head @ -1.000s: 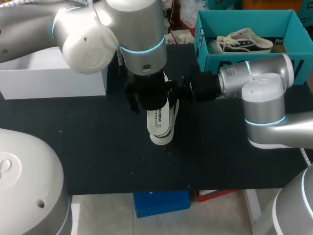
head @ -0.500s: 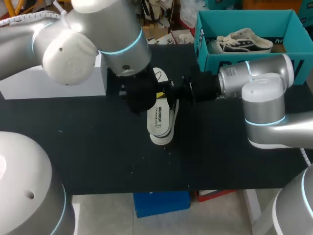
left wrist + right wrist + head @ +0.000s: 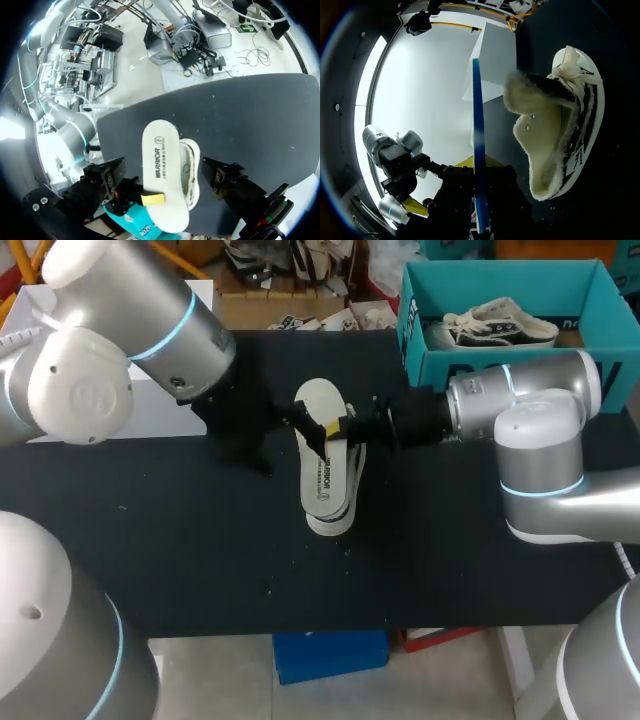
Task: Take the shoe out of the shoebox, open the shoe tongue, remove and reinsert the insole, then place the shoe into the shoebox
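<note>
Head view: the black tabletop (image 3: 200, 550) fills the middle of the frame. Just above centre a white insole (image 3: 316, 410) stands raised over the shoe (image 3: 332, 495), which lies on the tabletop at the centre with its toe toward the upper edge. The right hand (image 3: 345, 428) comes in from the right and meets the insole's upper part, one yellow tip showing against it. The left hand (image 3: 270, 430) is left of the insole, its arm coming in from the upper left. A teal shoebox (image 3: 470, 368) sits at the upper right with a second shoe (image 3: 495, 325) inside. A white box (image 3: 165, 420) stands at the left, partly behind the left arm.

Left wrist view: the insole (image 3: 160, 160) faces the camera flat, ahead of the left hand. That hand's black fingers (image 3: 110, 175) stand wide apart on either side of the insole, touching nothing. A yellow fingertip (image 3: 152, 198) of the right hand presses on the insole's near face. The shoe (image 3: 192, 170) lies behind the insole on the tabletop.

Right wrist view: the insole (image 3: 477, 140) shows edge-on, a thin strip running straight out from between the right hand's fingers, which are clamped on it. The shoe (image 3: 560, 130) lies beside it upright on its sole, fleecy lining showing, with the white box (image 3: 495, 60) beyond.
</note>
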